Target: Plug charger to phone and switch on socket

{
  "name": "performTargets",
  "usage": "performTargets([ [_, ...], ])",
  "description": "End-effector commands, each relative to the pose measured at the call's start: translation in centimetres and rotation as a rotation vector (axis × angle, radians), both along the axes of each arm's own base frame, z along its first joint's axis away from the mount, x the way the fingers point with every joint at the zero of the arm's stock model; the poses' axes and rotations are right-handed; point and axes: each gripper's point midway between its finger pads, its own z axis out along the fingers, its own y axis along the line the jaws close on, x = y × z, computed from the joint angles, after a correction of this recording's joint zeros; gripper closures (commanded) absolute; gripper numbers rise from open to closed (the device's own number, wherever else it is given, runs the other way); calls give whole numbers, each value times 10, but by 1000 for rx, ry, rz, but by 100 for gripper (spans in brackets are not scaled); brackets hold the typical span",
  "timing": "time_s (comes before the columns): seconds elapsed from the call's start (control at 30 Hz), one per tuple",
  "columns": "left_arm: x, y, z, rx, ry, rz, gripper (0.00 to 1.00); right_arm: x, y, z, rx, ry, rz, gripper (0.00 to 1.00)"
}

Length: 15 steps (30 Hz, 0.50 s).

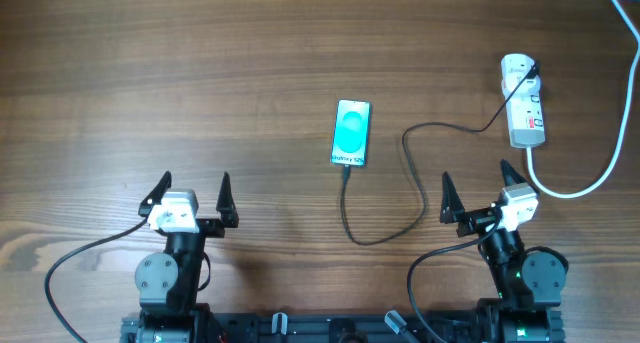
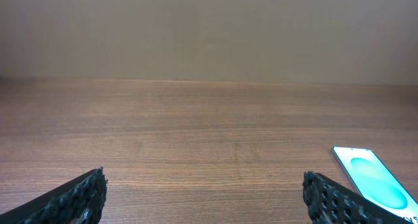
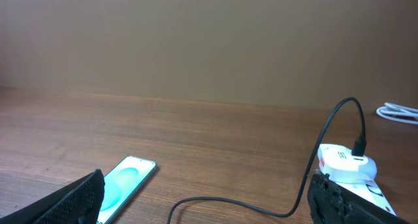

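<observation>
The phone (image 1: 351,133) lies flat mid-table with its turquoise screen lit, "Galaxy" lettering at the near short edge. It also shows in the left wrist view (image 2: 375,181) and the right wrist view (image 3: 124,180). The charger (image 1: 412,173), a thin black cable, runs from the phone's near edge, loops toward me and rises to its black plug in the socket (image 1: 523,113), a white power strip at the far right. Cable (image 3: 261,206) and socket (image 3: 346,164) show in the right wrist view. My left gripper (image 1: 190,198) and right gripper (image 1: 478,195) are open, empty, near the front edge.
A thick white lead (image 1: 600,173) curves from the socket's near end out to the right and up past the table's far right corner; a coil of it shows in the right wrist view (image 3: 398,112). A plain wall stands behind the wooden table (image 1: 150,83).
</observation>
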Motion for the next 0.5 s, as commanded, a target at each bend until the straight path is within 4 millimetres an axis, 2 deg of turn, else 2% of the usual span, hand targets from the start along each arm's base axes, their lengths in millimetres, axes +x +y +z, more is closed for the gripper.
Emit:
performTargets([
  [0.0, 0, 2, -1, 23, -3, 5, 0, -1, 3, 3, -10, -15, 14, 0],
  [0.47, 0, 2, -1, 23, -3, 5, 0, -1, 3, 3, -10, -15, 14, 0],
])
